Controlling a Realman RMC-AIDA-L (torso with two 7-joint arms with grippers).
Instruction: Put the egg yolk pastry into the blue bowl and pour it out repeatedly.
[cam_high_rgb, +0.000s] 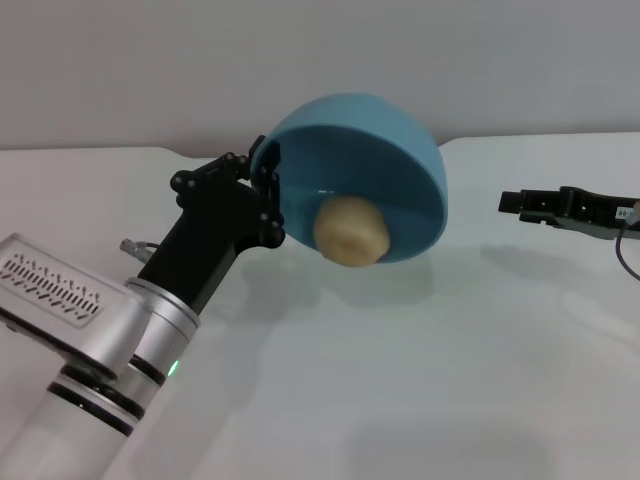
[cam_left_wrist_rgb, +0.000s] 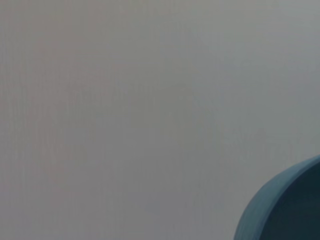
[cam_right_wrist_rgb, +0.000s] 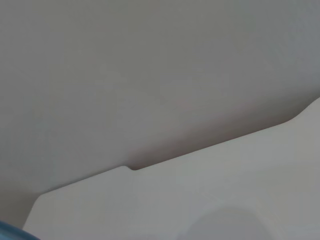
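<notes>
Your left gripper (cam_high_rgb: 268, 195) clamps the rim of the blue bowl (cam_high_rgb: 352, 135) at frame centre, tipped mouth-down toward you. The egg yolk pastry (cam_high_rgb: 351, 231) sits at its lower lip, ready to drop onto the table (cam_high_rgb: 420, 380). Your right gripper (cam_high_rgb: 512, 203) waits far right; its fingers' state is unclear.

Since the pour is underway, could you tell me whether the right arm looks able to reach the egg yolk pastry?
Probably not yet: the pastry sits at the tipped blue bowl's mouth, held by the left gripper; the right gripper hovers well aside.
</notes>
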